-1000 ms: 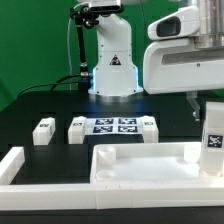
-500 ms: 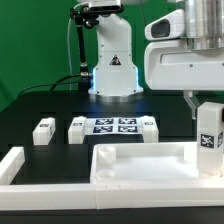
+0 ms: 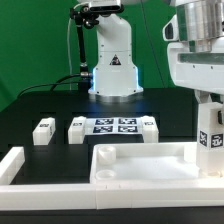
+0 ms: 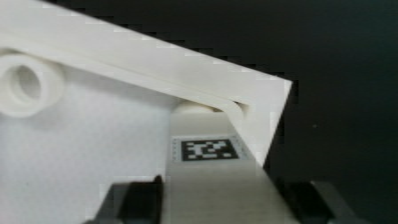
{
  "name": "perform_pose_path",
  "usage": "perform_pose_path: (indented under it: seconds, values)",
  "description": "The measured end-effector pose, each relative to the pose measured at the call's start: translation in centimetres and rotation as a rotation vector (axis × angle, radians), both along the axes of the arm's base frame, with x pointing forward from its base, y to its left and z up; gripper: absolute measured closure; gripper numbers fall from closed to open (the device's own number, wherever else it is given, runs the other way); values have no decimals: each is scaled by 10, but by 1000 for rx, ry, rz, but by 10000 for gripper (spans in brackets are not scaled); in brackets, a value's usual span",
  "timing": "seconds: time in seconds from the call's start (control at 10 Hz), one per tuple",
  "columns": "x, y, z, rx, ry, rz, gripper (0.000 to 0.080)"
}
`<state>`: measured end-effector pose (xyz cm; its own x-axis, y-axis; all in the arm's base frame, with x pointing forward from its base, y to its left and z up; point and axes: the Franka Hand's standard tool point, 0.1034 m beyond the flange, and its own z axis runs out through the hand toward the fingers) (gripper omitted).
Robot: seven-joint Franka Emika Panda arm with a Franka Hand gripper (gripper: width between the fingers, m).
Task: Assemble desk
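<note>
My gripper (image 3: 208,106) is shut on a white leg block (image 3: 210,138) and holds it upright at the exterior view's right. The block carries a black-and-white tag (image 4: 210,148). Its lower end is at the right near corner of the desk's white rimmed tabletop (image 3: 140,150), which lies at the front. In the wrist view the leg (image 4: 217,180) runs between my two dark fingers (image 4: 134,205) down to the tabletop corner (image 4: 240,95). A round socket (image 4: 22,85) shows in the panel. Whether the leg touches the corner I cannot tell.
Three loose leg blocks (image 3: 42,131) (image 3: 77,129) (image 3: 150,126) lie on the black table around the marker board (image 3: 112,125). A white border rail (image 3: 12,165) runs along the front left. The arm's base (image 3: 113,65) stands at the back.
The gripper body has turned in place. The held leg has stayed by the tabletop's right corner, turned, at about the same height.
</note>
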<state>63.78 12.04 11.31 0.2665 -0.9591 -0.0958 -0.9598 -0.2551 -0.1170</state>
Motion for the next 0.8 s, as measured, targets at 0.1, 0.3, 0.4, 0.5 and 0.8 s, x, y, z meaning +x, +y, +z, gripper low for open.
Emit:
perform_pose_path:
  seconds: [0.1, 0.3, 0.4, 0.5, 0.8]
  values:
    - [0, 0, 0, -2, -3, 28, 435]
    - [-5, 2, 2, -22, 19, 281, 255]
    - [-4, 1, 3, -25, 5, 393, 255]
    - [-4, -1, 2, -36, -15, 561, 172]
    - [-3, -4, 2, -52, -49, 812, 151]
